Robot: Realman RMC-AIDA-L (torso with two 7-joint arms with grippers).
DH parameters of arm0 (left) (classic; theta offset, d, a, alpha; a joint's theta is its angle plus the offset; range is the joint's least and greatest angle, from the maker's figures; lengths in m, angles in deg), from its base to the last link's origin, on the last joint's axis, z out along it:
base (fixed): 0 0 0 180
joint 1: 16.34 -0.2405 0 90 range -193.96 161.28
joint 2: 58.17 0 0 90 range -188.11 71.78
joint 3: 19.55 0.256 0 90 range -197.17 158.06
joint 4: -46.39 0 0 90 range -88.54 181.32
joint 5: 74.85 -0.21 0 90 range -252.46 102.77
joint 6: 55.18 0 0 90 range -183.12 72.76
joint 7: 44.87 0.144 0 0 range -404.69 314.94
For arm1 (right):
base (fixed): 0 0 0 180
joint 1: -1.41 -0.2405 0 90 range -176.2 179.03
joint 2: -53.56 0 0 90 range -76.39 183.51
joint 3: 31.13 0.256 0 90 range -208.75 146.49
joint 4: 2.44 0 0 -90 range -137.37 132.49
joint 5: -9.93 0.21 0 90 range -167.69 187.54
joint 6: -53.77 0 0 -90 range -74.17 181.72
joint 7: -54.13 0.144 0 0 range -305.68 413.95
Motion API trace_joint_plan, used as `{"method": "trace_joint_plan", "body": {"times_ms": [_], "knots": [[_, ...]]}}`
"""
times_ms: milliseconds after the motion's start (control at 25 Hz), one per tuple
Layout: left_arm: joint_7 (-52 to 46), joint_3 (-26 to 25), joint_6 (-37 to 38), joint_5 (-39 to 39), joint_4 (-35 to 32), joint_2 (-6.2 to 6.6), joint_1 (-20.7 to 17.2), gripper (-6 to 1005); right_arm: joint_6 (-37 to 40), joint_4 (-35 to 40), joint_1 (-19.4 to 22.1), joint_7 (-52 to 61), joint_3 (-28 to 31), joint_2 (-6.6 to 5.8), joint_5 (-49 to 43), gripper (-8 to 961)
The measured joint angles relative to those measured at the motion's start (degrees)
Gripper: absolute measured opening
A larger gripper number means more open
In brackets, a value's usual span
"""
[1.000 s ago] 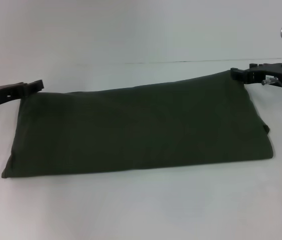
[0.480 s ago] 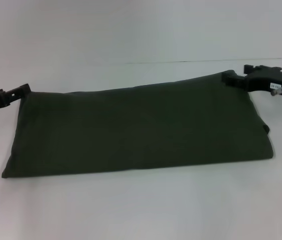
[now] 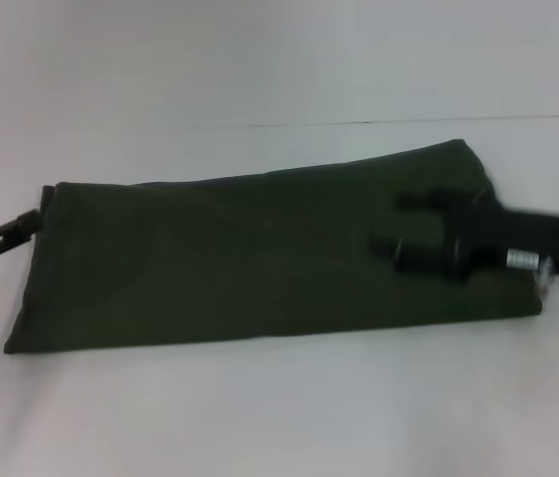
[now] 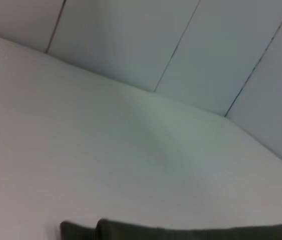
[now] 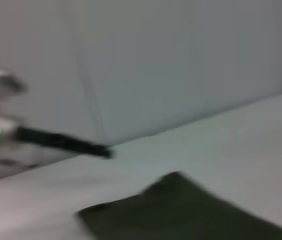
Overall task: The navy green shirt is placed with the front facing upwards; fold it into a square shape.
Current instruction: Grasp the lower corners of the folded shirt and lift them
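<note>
Head view: your navy green shirt (image 3: 259, 253) lies flat on the white table (image 3: 279, 407) as a long folded band w/ plain green side up, spanning most of the width of frame, far edge rising toward the upper right. Right end effector (image 3: 396, 227) sits over the shirt's right portion at mid-right, fingers spread wide w/ one fingertip (image 3: 408, 200) above the other in frame, nothing between them. Left end effector (image 3: 33, 219) is at the left frame edge, tip just beside the shirt's upper-left corner; it's parted wide. Left wrist view: only a shirt edge (image 4: 191, 233) along the bottom, bare table beyond. Right wrist view: shirt corner (image 5: 181, 210) at lower center, left end effector (image 5: 103, 151) at mid-left.
</note>
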Motion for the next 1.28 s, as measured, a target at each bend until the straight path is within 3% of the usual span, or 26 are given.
{"method": "trace_joint_plan", "body": {"times_ms": [200,320,640,1280], "knots": [[-3.25,0.64,0.24,-5.71,-1.68,-0.32,-0.22,897,9.77,0.71,2.04,-4.81,-5.78,-0.01,-1.14,809],[-7.69,0.92,1.42,-10.52,-3.78,-0.32,-0.02,892,10.43,2.07,3.12,-3.77,-8.53,0.00,-1.78,809],[-18.02,0.92,6.58,-22.19,-8.94,0.06,-0.03,879,9.51,2.20,3.22,-3.35,-9.05,0.15,-2.07,804],[-18.73,2.39,4.02,-23.83,-6.84,-0.13,0.24,853,7.39,2.32,1.88,-1.83,-9.26,0.21,-2.15,794]]}}
